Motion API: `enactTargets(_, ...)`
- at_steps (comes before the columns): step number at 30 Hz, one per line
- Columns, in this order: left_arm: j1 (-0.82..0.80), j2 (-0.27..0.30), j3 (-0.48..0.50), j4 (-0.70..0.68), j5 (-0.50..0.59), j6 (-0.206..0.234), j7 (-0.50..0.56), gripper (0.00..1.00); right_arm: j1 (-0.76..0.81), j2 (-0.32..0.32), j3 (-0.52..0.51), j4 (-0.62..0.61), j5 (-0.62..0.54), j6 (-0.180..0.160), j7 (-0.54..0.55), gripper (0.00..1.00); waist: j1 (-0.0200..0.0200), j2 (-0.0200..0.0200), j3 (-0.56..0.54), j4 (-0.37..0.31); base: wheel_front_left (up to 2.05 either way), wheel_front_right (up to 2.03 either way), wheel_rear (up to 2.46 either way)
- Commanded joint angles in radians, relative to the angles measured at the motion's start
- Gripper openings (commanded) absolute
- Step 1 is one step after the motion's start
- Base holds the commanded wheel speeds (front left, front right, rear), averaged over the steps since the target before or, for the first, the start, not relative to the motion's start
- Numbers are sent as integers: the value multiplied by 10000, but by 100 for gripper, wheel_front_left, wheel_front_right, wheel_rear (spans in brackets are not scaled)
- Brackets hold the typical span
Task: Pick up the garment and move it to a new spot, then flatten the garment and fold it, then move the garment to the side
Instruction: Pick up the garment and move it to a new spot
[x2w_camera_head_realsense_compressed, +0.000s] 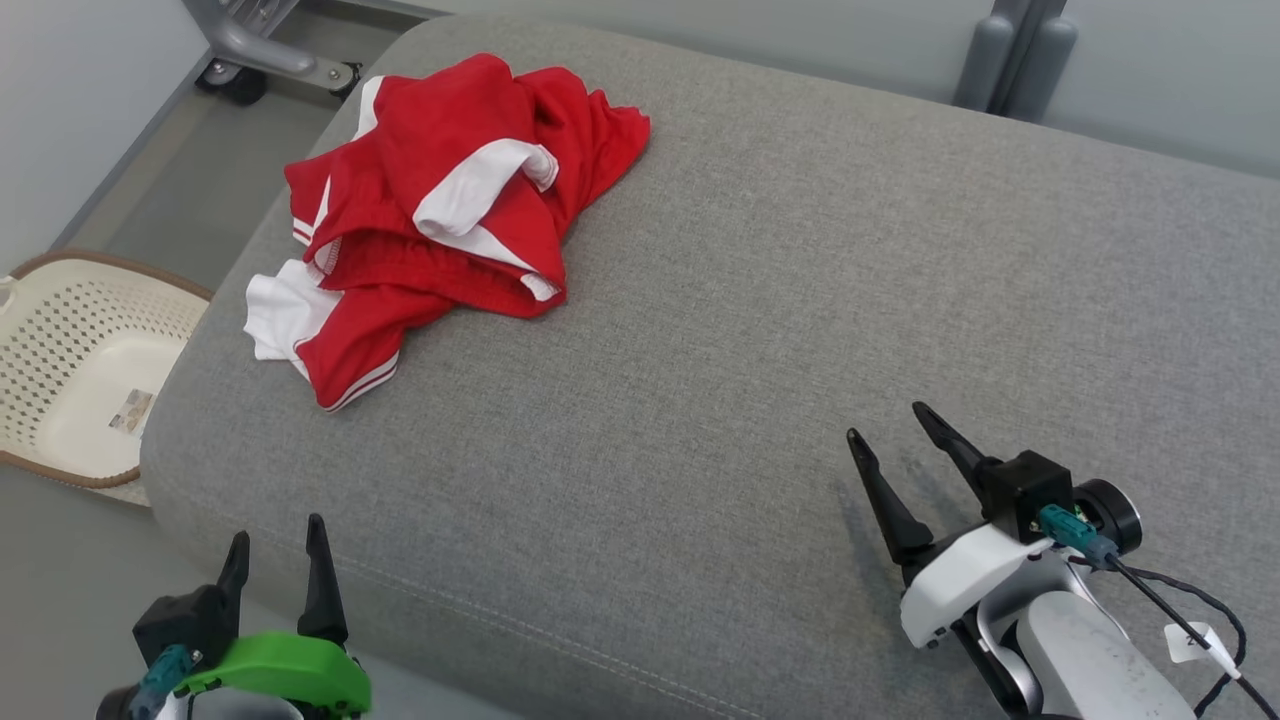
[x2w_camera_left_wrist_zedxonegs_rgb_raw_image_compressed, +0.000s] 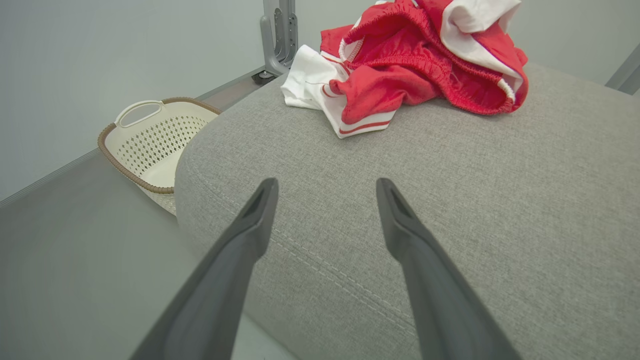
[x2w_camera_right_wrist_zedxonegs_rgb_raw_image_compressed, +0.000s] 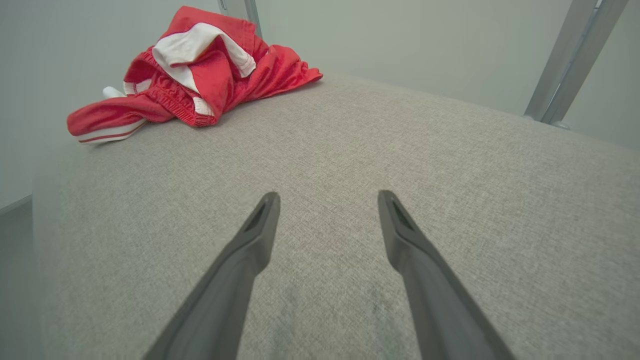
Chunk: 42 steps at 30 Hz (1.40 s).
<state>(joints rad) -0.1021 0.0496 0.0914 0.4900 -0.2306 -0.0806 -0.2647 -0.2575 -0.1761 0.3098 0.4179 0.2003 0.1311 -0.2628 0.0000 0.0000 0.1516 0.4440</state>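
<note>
Crumpled garment (x2w_camera_head_realsense_compressed: 440, 210) lies on the cushion (x2w_camera_head_realsense_compressed: 800, 300) (far left); left tool (x2w_camera_head_realsense_compressed: 278, 530) and right tool (x2w_camera_head_realsense_compressed: 885, 421) both released.

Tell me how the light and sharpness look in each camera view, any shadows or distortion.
Head view: soft even light, no glare, the red garment sharp, a faint shadow under the right pincer on the grey cushion. Left wrist view: wide-angle bulge in the cushion's edge, the left pincer looming large. Right wrist view: hazy left margin, two dim shadows on the cushion.
</note>
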Motion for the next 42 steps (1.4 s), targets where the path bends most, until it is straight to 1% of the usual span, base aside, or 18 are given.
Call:
enactTargets(1,-356,21,9,-40,7,-51,4,100,-122,-135,-49,40,1,-6,-30,100,0,0,543,11,0,0,0)
enactTargets(3,-597,18,93,-71,30,-96,4,100,-205,-262,-87,-18,-13,-6,-30,100,0,0,757,-175,0,0,0)
enactTargets(7,-1421,38,583,-178,194,-323,4,100,-240,-477,-203,-151,-63,-6,-30,100,0,0,1162,-597,0,0,0)
enactTargets(9,-1961,285,810,-119,255,-417,4,100,-254,-537,-273,-220,-108,-6,-30,100,0,0,1339,-796,0,0,0)
enactTargets(12,-2863,712,888,101,182,-494,4,100,-237,-632,-372,-312,-141,-6,-30,100,0,0,1564,-1105,0,0,0)
enactTargets(15,-3705,1256,305,287,-211,-508,6,100,-248,-707,-496,-390,-185,-6,-30,100,0,0,1788,-1409,0,0,0)
enactTargets(16,-3705,1256,305,287,-211,-508,6,100,-248,-707,-496,-390,-185,-6,-30,100,0,0,1788,-1409,0,0,0)
enactTargets(19,-4475,1994,-492,653,-893,-503,6,100,-303,-759,-547,-456,-189,-6,-30,100,0,0,2015,-1703,0,0,0)
enactTargets(21,-4897,2294,-1113,949,-1413,-504,6,100,-309,-780,-596,-493,-199,-6,-30,100,0,0,2130,-1891,0,0,0)
enactTargets(25,-5624,2817,-2052,1982,-2381,-505,6,100,-136,-850,-785,-493,-206,-6,-30,100,0,0,2296,-2205,0,0,0)
enactTargets(29,-6178,2993,-2656,2910,-3049,-506,6,100,-2,-954,-955,-510,-221,-9,-12,100,0,0,2472,-2419,0,0,0)
enactTargets(30,-6308,3024,-2660,3051,-3149,-506,6,100,-6,-984,-971,-506,-223,-11,-7,100,0,0,2522,-2463,0,0,0)
enactTargets(32,-6435,3102,-2557,3439,-3225,-506,6,100,-34,-1000,-992,-555,-245,-13,-6,100,0,0,2623,-2567,0,0,0)
enactTargets(34,-6678,3203,-2208,3836,-3160,-478,6,100,-83,-998,-996,-618,-264,-13,-4,100,0,0,2719,-2672,0,0,0)
enactTargets(38,-6839,3011,-1847,4412,-2864,-226,6,100,-162,-975,-963,-701,-241,-14,-4,100,0,0,2809,-2857,0,0,0)
enactTargets(42,-7003,3009,-1627,4685,-2658,-309,6,100,-210,-868,-979,-813,-249,-14,-4,100,0,0,2882,-2993,0,0,0)
